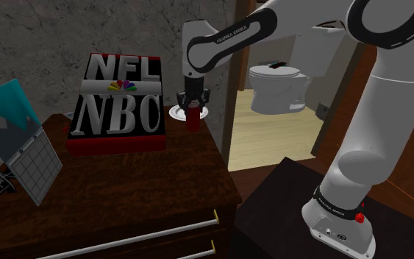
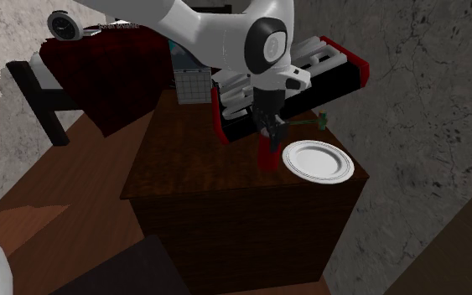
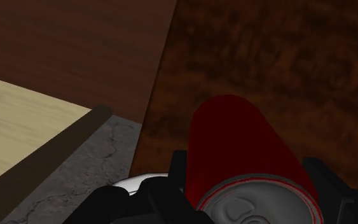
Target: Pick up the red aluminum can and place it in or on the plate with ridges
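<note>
A red can (image 1: 193, 120) stands upright near the dark wooden dresser's (image 1: 131, 184) far corner, beside a white plate (image 1: 176, 113). My black gripper (image 1: 193, 104) comes straight down onto the can and is shut on it. In the second exterior view the can (image 2: 268, 154) sits just left of the plate (image 2: 318, 160), with the gripper (image 2: 268, 131) clasping its upper part. In the wrist view the can (image 3: 247, 146) fills the space between the two fingers (image 3: 177, 175), its silver lid toward the camera. A sliver of the plate (image 3: 139, 182) shows beside the hand.
A large red-and-black box (image 1: 117, 103) with NFL and NBC lettering stands just behind the can. A teal-and-grid panel (image 1: 21, 140) leans at the shoulder view's left. The dresser's edge drops off close to the can. A toilet (image 1: 279, 87) stands beyond a doorway.
</note>
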{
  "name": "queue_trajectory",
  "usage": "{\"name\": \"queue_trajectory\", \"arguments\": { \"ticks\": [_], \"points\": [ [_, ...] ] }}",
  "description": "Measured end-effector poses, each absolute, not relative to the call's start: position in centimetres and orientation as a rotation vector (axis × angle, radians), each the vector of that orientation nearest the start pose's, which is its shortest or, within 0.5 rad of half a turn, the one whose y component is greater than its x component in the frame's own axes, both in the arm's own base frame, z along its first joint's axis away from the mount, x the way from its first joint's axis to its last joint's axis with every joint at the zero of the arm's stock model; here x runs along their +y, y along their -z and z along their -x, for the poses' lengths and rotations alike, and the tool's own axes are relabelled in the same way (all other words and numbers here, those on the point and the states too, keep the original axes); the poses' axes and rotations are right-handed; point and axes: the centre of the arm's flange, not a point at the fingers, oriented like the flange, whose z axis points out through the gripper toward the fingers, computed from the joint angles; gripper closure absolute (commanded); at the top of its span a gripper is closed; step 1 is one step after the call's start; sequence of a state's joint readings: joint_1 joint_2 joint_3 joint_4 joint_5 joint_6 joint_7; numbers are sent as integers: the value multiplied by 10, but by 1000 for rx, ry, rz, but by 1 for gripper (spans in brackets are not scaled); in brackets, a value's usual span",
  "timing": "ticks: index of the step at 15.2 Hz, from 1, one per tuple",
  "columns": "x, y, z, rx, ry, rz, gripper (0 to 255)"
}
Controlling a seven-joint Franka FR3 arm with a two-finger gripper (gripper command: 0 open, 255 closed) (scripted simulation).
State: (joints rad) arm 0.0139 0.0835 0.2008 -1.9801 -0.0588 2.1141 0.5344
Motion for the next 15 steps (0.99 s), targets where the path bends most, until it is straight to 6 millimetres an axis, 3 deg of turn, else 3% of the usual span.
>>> {"name": "queue_trajectory", "arguments": {
  "ticks": [15],
  "points": [
    [119,-507,-568,458,97,3120,255]
  ]
}}
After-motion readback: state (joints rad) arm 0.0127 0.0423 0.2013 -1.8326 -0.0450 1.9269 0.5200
